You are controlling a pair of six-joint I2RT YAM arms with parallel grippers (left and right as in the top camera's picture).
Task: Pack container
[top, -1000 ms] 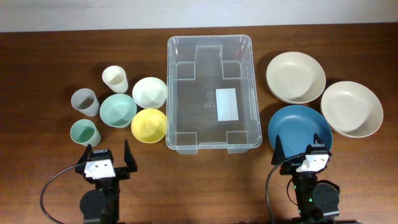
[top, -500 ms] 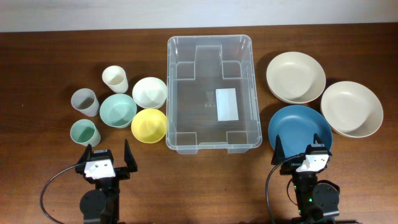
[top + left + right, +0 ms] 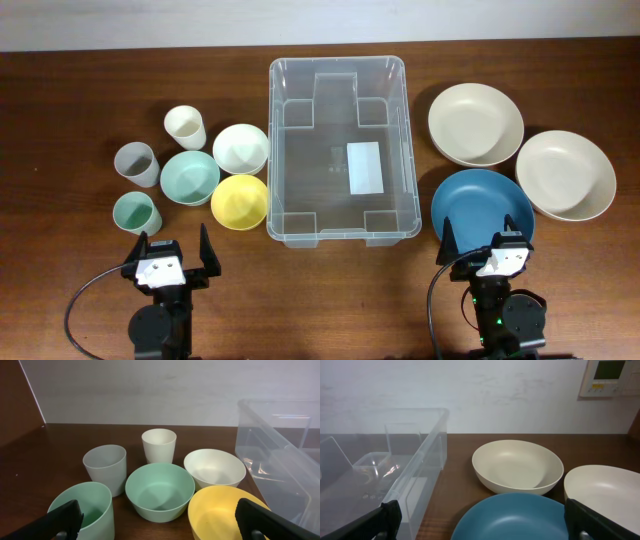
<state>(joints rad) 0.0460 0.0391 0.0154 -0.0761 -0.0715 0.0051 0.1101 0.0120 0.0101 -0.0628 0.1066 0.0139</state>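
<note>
The clear container [image 3: 271, 150] stands empty in the middle of the table, a white label [image 3: 366, 168] on its base. In the left wrist view its wall [image 3: 280, 460] is at the right; in the right wrist view its wall [image 3: 415, 467] is at the left. My left gripper [image 3: 175, 250] rests open near the front edge, just short of a green cup [image 3: 85, 510] and a yellow bowl [image 3: 220, 510], with nothing between its fingers [image 3: 62, 521]. My right gripper [image 3: 487, 245] is open too, over the near rim of a blue bowl [image 3: 515, 517].
Left of the container stand a cream cup [image 3: 186, 127], a grey cup [image 3: 136, 164], a mint bowl [image 3: 189, 177] and a white bowl [image 3: 240, 148]. On its right lie two cream bowls [image 3: 475, 123] [image 3: 565, 173] behind the blue bowl [image 3: 482, 200]. A wall bounds the back.
</note>
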